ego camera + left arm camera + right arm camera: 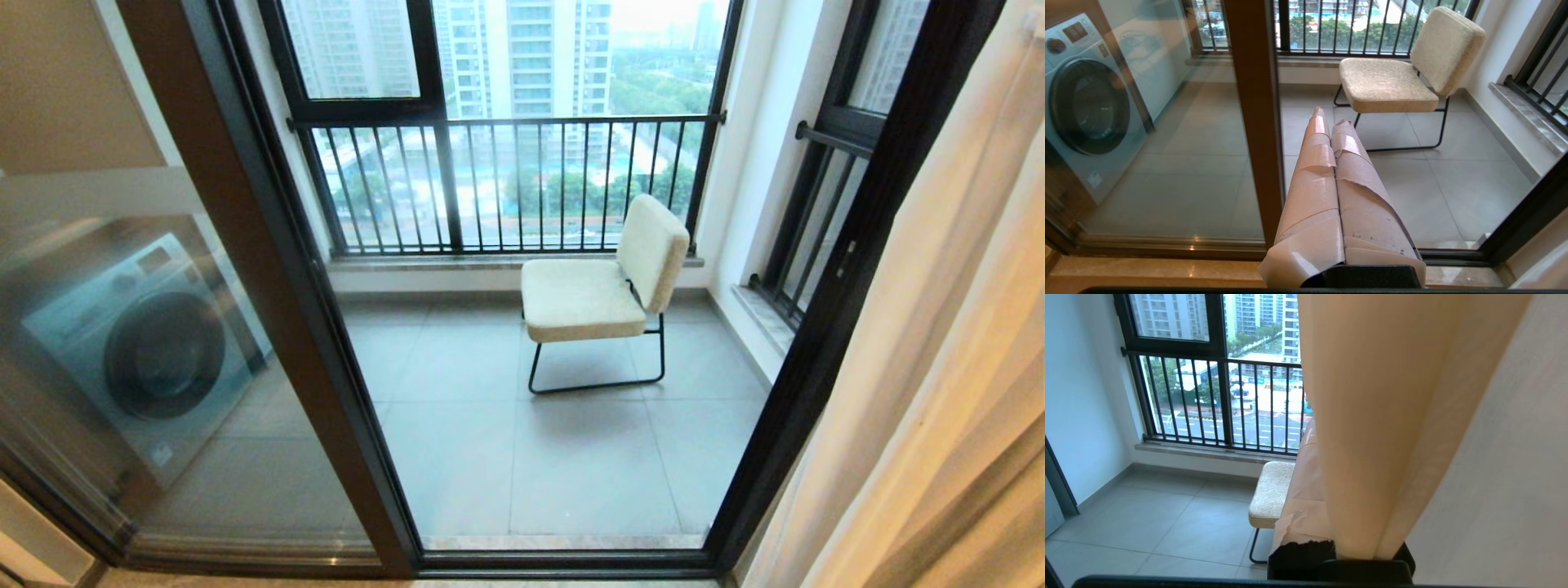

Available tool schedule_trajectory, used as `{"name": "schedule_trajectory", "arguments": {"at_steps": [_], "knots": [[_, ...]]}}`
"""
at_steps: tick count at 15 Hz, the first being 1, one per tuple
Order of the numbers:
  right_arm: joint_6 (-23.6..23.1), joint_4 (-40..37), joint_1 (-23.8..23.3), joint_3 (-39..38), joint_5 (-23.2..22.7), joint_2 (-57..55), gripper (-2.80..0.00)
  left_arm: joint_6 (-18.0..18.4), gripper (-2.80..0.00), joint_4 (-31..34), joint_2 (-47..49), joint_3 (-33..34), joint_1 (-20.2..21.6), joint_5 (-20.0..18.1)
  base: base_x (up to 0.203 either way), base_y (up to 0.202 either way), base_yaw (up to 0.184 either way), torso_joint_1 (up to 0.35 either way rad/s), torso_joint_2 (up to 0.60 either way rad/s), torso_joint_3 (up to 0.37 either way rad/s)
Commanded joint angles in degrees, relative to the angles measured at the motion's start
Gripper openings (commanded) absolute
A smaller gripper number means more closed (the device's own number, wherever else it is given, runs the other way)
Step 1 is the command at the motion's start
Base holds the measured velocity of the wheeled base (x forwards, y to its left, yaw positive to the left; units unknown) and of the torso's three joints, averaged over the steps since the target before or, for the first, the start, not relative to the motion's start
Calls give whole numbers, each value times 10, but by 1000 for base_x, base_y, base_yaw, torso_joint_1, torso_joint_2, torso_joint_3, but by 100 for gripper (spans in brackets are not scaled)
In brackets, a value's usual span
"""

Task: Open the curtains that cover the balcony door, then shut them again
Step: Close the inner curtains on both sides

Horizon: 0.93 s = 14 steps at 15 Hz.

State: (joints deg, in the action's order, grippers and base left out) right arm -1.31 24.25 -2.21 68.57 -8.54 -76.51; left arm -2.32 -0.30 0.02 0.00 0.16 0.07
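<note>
The curtains (pixel 939 367), pale beige pleated drapes, hang gathered at the right edge of the head view. The balcony door (pixel 90 192), clear glass with a frosted band in a dark frame, fills the left and middle and is uncovered. In the right wrist view, my right gripper (pixel 1327 428) is shut on a fold of the curtain (pixel 1372 416); one tape-wrapped finger (pixel 1302 473) shows, the other is hidden behind the cloth. My left gripper (pixel 1331 118) is shut on nothing and points through the open doorway. Neither arm shows in the head view.
Out on the tiled balcony stands a cream padded chair (pixel 604 286) on a thin black frame. A dark railing (pixel 506 180) with vertical bars runs along the far side. A washing machine (pixel 147 351) sits behind the glass at the left.
</note>
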Motion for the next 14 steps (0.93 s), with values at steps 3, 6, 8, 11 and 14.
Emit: {"name": "schedule_trajectory", "arguments": {"at_steps": [3, 6, 8, 11, 14], "knots": [[0, 3, 0, 1, -1, 0, -280, -1, -280, 0, 0, 0, 0, 1, 0, 194, 0, 1, 1, 4], [0, 5, 0, 5, -1, -4, -280, -1, -280, 0, 0, 0, 0, 0, 0, 193, -2, 0, 1, 2], [0, 5, 0, 15, -1, -13, -280, -1, -280, 0, 0, 0, 0, 0, 0, 176, 1, -4, 2, 0], [-1, 5, 1, 42, -1, -39, -280, -1, -280, 0, 0, 0, 0, 0, 0, 189, -1, 7, 7, 1], [-1, 6, 1, 59, -1, -63, -280, -1, -280, 0, 0, 0, 0, 0, 0, 192, -1, 2, 2, 3]]}}
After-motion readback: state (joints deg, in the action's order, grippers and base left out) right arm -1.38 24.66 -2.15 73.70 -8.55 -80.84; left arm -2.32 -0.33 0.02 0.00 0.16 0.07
